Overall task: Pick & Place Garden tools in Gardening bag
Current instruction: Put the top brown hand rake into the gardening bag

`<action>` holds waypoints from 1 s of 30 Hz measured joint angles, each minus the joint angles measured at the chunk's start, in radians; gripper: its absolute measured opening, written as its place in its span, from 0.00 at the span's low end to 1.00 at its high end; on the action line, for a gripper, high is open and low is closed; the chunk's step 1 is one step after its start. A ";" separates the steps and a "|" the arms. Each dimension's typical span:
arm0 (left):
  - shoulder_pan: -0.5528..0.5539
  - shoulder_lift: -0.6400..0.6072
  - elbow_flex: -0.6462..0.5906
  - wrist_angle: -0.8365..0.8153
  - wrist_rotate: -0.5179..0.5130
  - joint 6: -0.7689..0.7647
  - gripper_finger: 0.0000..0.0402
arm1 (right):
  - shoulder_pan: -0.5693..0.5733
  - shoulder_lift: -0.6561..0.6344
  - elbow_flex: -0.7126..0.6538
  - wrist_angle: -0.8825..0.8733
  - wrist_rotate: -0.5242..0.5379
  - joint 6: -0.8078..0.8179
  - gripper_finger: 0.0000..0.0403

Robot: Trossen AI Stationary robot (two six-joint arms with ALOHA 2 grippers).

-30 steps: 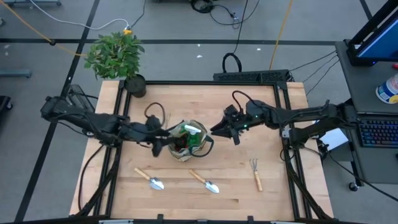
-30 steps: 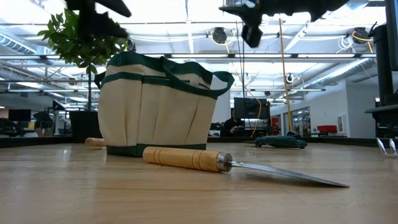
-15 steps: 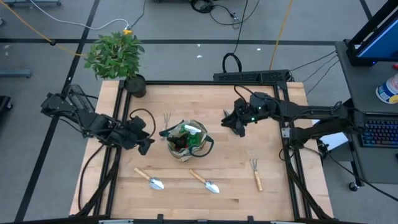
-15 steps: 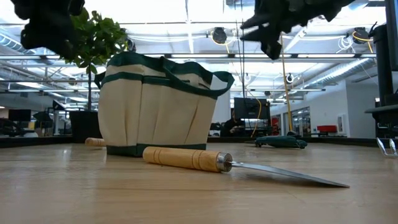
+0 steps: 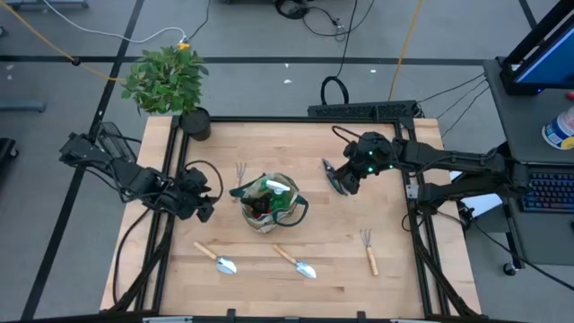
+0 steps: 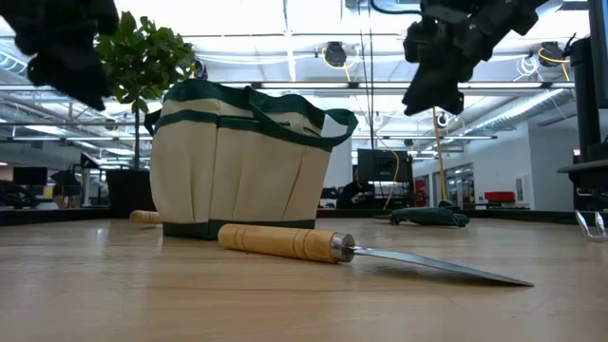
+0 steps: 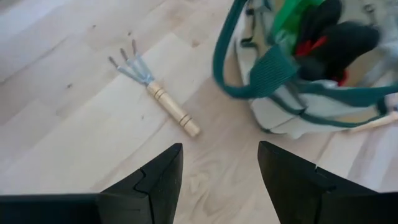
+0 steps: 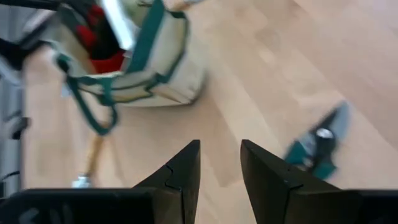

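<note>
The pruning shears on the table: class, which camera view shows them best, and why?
The right wrist view: the pruning shears lie on bare wood, blades clear, only the handle end hidden behind the gripper. In the high view the right tool mostly covers them; the low view shows a distant dark shape; the left wrist view shows none.

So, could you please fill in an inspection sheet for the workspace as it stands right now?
Surface: light wooden table, black frame.
Job's things: round beige canvas bag with green trim at the centre, already holding items; two wooden-handled trowels and a wooden-handled fork rake near the front edge; another fork rake beside the bag; dark shears under the right arm.
Clutter: nothing seen.
Grippers: left gripper open and empty, left of the bag; right gripper open and empty, above the shears.
Cables: black cable loop behind the table.
Surroundings: leafy potted plant at the back-left corner.
</note>
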 joint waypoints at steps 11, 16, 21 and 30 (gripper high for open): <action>-0.001 -0.081 -0.228 0.276 0.030 -0.016 0.53 | 0.000 0.000 0.000 -0.112 0.180 -0.120 0.26; 0.000 -0.094 -0.309 0.374 0.041 -0.004 0.53 | 0.000 -0.003 0.000 -0.126 0.181 -0.154 0.26; 0.019 -0.090 -0.361 0.442 0.052 0.033 0.53 | 0.000 -0.014 0.000 -0.185 0.183 -0.176 0.26; 0.140 -0.090 -0.385 0.522 0.066 0.172 0.53 | 0.000 -0.154 0.000 -0.208 0.183 -0.184 0.26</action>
